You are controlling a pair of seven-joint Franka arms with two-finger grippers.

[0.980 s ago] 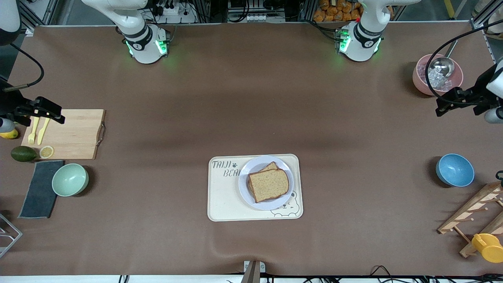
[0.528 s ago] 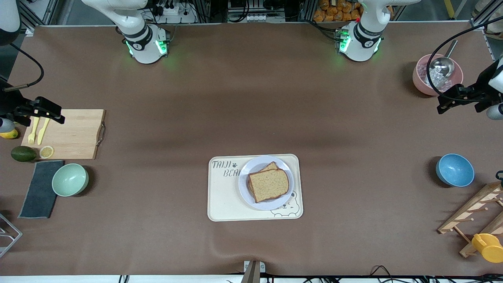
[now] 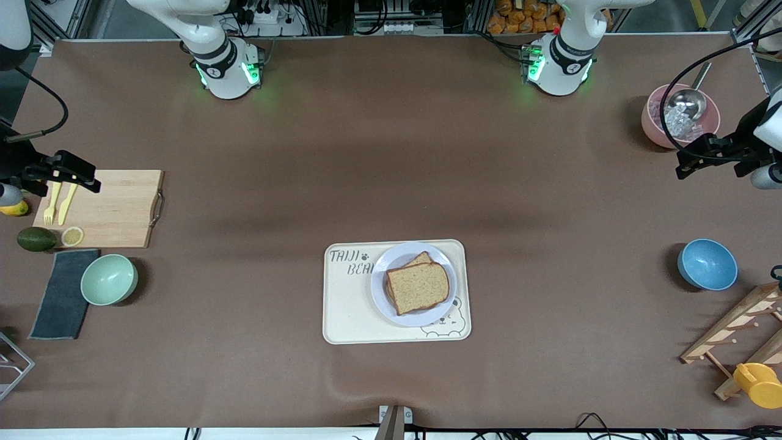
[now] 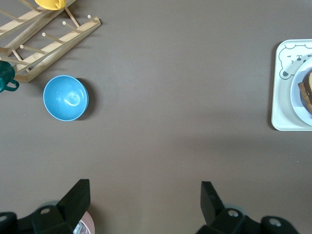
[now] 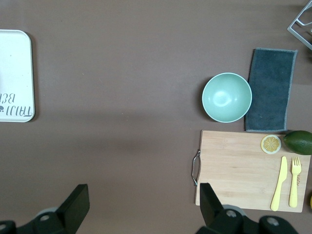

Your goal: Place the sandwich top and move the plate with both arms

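Note:
The sandwich top (image 3: 418, 286), a brown speckled bread slice, lies on another slice on the pale round plate (image 3: 382, 269). The plate rests on the cream bear tray (image 3: 348, 311) at mid-table. My left gripper (image 3: 687, 164) hangs open and empty over the table beside the pink bowl, well away from the plate. In the left wrist view the left gripper (image 4: 145, 190) has only bare table between its fingers, and the plate's rim (image 4: 296, 97) shows at the frame edge. My right gripper (image 3: 79, 174) is open over the cutting board's end; in the right wrist view the right gripper (image 5: 144, 192) holds nothing.
Toward the left arm's end stand a pink bowl (image 3: 680, 116) with a metal scoop, a blue bowl (image 3: 707, 264) and a wooden rack (image 3: 739, 333) with a yellow cup (image 3: 757, 384). Toward the right arm's end lie a cutting board (image 3: 113, 208), green bowl (image 3: 109, 279), grey cloth (image 3: 61, 293) and avocado (image 3: 35, 239).
The left gripper has wobbled slightly beside the pink bowl. The right gripper, the plate and the bread have not moved.

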